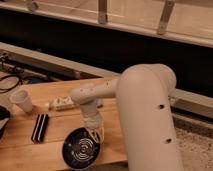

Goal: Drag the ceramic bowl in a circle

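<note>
The ceramic bowl [82, 148] is wide, shallow and glossy black with pale rings at its centre. It sits on the wooden table [55, 135] near the front edge. My gripper [95, 134] hangs from the white arm [145, 110] and reaches down onto the bowl's far right rim. The arm comes in from the right and bends across the table.
A small white paper cup [21, 100] stands at the left. A black ribbed object [40, 127] lies left of the bowl. A white packet [61, 103] lies behind the arm. Cables [10, 82] lie at far left. The table's front edge is just below the bowl.
</note>
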Controlling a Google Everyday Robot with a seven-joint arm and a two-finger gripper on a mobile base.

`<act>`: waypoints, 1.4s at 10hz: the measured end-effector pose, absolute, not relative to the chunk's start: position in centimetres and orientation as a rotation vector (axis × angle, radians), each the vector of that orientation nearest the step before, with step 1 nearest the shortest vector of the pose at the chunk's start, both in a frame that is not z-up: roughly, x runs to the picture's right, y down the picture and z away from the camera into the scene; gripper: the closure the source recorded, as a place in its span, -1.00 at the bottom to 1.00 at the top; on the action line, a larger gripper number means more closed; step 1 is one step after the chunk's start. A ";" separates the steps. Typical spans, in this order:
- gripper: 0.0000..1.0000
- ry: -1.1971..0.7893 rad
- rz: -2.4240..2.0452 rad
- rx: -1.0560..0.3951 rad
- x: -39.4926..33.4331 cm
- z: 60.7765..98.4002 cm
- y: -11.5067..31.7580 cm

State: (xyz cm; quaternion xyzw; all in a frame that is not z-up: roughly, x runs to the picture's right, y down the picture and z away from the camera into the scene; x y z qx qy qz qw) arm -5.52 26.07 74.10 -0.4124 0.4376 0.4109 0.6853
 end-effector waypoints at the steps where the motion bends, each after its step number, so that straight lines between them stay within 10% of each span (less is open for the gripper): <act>1: 1.00 0.969 0.898 -0.922 -7.2 74.4 25.9; 14: 1.00 0.905 0.806 -0.858 -11.7 78.5 20.5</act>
